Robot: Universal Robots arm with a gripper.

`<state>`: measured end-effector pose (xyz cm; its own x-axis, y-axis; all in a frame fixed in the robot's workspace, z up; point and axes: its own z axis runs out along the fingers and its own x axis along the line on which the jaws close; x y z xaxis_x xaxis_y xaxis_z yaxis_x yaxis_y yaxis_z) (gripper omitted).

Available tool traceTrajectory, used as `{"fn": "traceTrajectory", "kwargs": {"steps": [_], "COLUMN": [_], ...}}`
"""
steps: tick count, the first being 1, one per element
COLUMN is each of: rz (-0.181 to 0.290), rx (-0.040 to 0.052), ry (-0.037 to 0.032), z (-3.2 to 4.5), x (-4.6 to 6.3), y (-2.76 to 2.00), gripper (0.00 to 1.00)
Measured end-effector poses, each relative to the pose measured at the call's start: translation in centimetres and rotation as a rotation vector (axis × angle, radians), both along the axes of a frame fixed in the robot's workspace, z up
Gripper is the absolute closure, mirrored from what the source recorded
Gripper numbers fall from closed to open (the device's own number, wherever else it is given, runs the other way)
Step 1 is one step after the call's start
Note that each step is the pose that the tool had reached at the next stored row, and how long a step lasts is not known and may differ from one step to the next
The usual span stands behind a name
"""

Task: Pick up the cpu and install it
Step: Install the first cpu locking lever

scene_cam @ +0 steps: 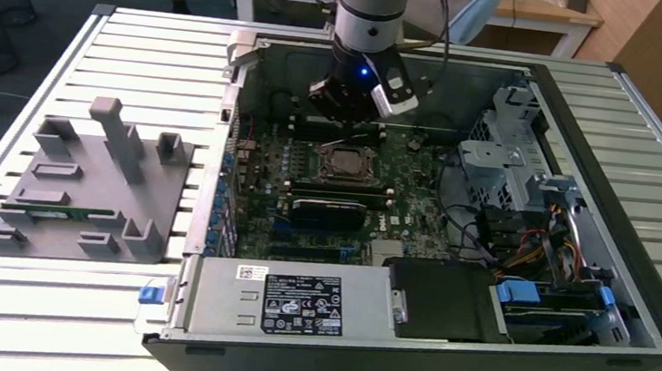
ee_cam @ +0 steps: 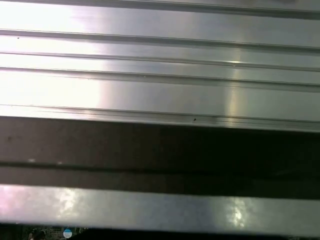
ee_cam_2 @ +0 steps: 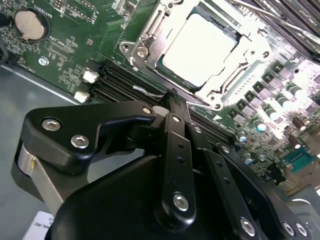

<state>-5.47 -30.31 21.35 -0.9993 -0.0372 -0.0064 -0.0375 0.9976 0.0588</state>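
Second wrist view shows, nearest to the camera, the black links of the claw (ee_cam_2: 172, 100). Its fingers come together to one narrow tip, with no gap that I can see and nothing between them, so I judge it clenched and holding nothing. The tip is just beside the lower edge of the socket frame (ee_cam_2: 150, 37), close to a thin wire lever (ee_cam_2: 150, 92) that lies along the memory slots (ee_cam_2: 117, 82).

Beyond the tip, in the upper middle of the frame, the cpu (ee_cam_2: 200, 47) lies flat inside this metal frame, its pale silver top facing up. It looks level, with an even border on all sides, so it seems already placed in the socket. Whether the frame is pressed down and locked, I cannot tell.

In the exterior view the claw (scene_cam: 345, 109) hangs inside the open computer case (scene_cam: 584, 82), in the upper middle of the frame, over the motherboard (scene_cam: 415, 203). The socket with the cpu (scene_cam: 347, 163) is just below it in the picture. At the left of the frame a grey holder tray (scene_cam: 76, 184) stands on the slatted bench (scene_cam: 4, 300), well apart from the case, and a green memory stick (scene_cam: 61, 211) lies in it.

To do this step well, I think the tip should touch only the lever or frame, never the chip top. The motion should be slow and straight, because the slots and small parts are very near.
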Motion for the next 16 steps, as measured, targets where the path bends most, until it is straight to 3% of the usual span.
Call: {"fn": "traceTrajectory", "kwargs": {"steps": [16], "rz": [0.000], "rx": [0.0000], "ry": [0.0004], "z": [-0.61], "x": [1.2], "y": [0.01], "gripper": [0.89]}}
